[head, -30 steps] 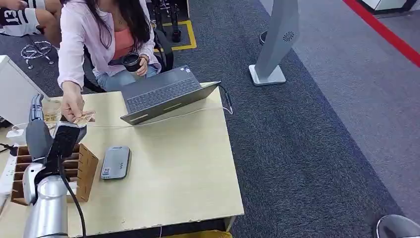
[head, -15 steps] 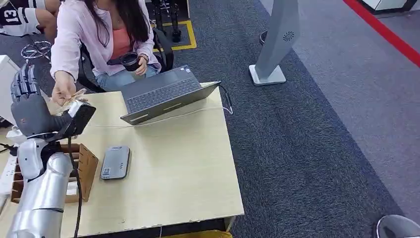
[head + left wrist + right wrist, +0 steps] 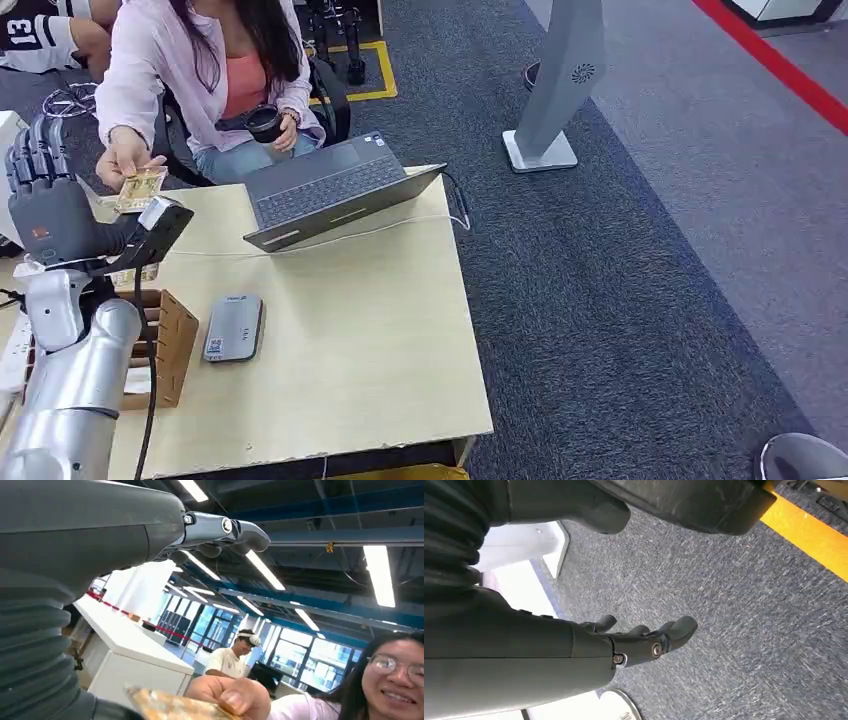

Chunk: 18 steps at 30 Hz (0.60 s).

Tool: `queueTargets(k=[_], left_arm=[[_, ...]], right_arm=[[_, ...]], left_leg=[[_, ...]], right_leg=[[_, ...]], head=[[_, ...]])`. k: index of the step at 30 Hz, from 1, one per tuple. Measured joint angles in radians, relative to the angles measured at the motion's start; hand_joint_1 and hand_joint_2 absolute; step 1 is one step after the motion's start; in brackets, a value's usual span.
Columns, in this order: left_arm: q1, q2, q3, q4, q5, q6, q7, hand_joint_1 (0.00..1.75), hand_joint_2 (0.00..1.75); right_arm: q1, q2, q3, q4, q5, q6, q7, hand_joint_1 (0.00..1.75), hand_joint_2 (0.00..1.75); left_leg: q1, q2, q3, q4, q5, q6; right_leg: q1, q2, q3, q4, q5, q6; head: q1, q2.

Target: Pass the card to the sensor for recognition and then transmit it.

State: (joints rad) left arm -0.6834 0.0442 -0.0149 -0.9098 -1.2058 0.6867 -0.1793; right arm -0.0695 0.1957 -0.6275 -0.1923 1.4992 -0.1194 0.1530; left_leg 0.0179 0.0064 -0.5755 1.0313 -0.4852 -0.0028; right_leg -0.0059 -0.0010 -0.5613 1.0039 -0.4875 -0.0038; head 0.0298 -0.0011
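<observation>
Card [image 3: 139, 187] pinched in a person's hand [image 3: 122, 160] over the table's [image 3: 380, 330] far left corner, just beside the left hand [image 3: 45, 205]: raised, fingers apart, holding nothing. Sensor [image 3: 232, 327] flat just right of the wooden rack. Right hand [image 3: 644, 640] loosely spread, empty, above carpet.

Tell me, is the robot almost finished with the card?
Not yet, it seems. The card is still in the person's hand, over the table's corner, so the handover isn't done yet. The robot's left hand hangs raised beside it, fingers spread, holding nothing. The sensor lies on the table, nothing on it; I can't tell whether it read the card. Left to do: taking the card. The right hand hangs over the floor.
</observation>
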Motion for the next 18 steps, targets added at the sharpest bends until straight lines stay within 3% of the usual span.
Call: queueTargets(k=[18], left_arm=[[0.039,0.039,0.000,0.020,-0.010,0.004,-0.021,1.75,1.75]], right_arm=[[0.000,0.006,0.021,0.000,0.013,0.007,-0.007,0.00,1.75]], left_leg=[[0.000,0.000,0.000,0.000,0.000,0.000]], right_leg=[[0.000,0.000,0.000,0.000,0.000,0.000]], head=[[0.000,0.000]])
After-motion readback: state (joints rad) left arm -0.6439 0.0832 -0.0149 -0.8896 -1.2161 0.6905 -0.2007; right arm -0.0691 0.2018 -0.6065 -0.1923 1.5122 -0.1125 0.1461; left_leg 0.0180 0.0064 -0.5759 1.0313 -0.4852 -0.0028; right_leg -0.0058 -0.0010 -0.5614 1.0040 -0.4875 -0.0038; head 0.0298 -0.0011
